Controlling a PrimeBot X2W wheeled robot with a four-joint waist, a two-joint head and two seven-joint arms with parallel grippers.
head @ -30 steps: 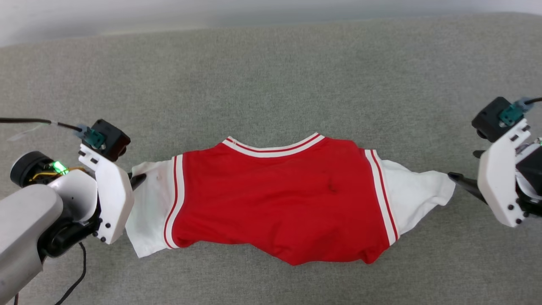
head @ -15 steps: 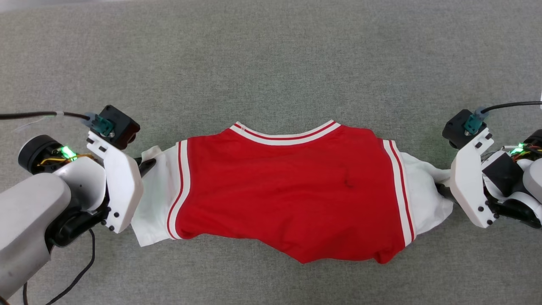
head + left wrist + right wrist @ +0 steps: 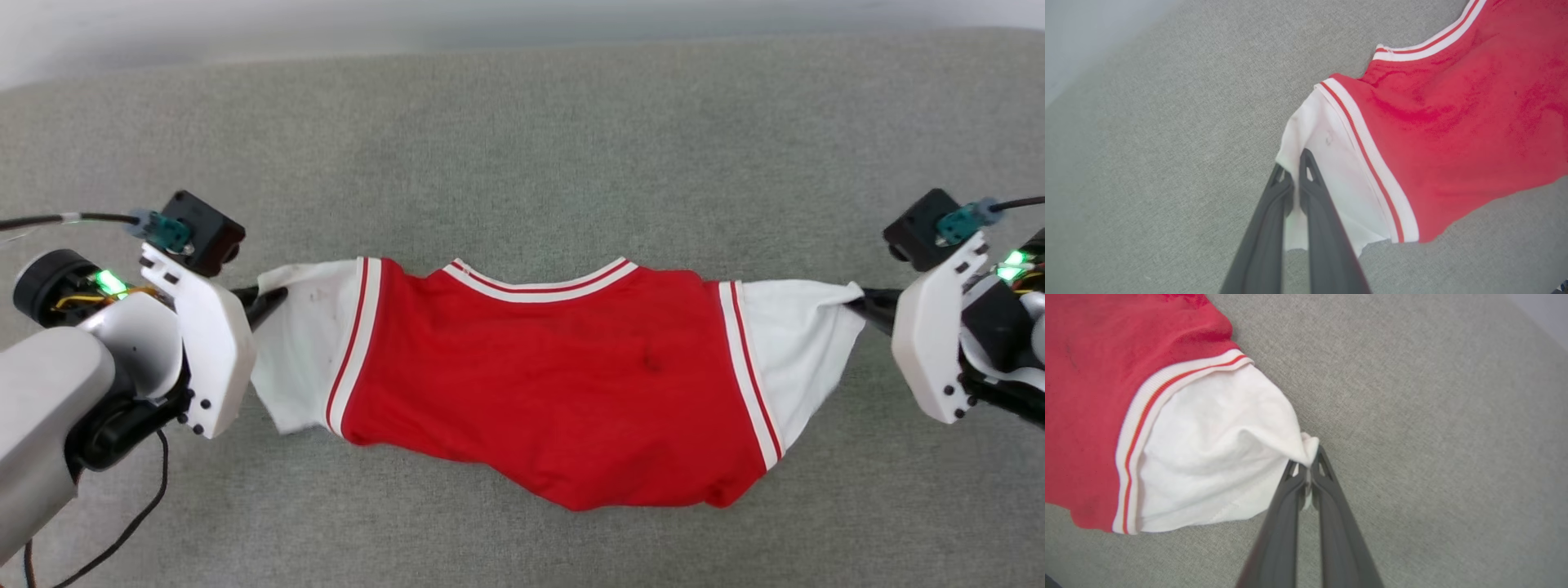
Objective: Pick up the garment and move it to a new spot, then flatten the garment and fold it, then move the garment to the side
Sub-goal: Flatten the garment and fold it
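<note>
Left gripper (image 3: 1292, 169): pressed together on the garment (image 3: 555, 384) edge at 9 o'clock.
Right gripper (image 3: 1307, 462): pinched on its white tip at 3 o'clock.
Garment: stretched between both, hem sagging onto the grey surface (image 3: 522, 163).
Risk: the thin right pinch may be lost if pulled wider.

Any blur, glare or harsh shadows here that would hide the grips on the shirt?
Head view: even, diffuse light, sharp; only a soft shadow under the garment. Left wrist view: red cloth looks blotchy, but the left gripper pinching it is clear. Right wrist view: white sleeve bright yet folds readable; right gripper grip clear.
</note>
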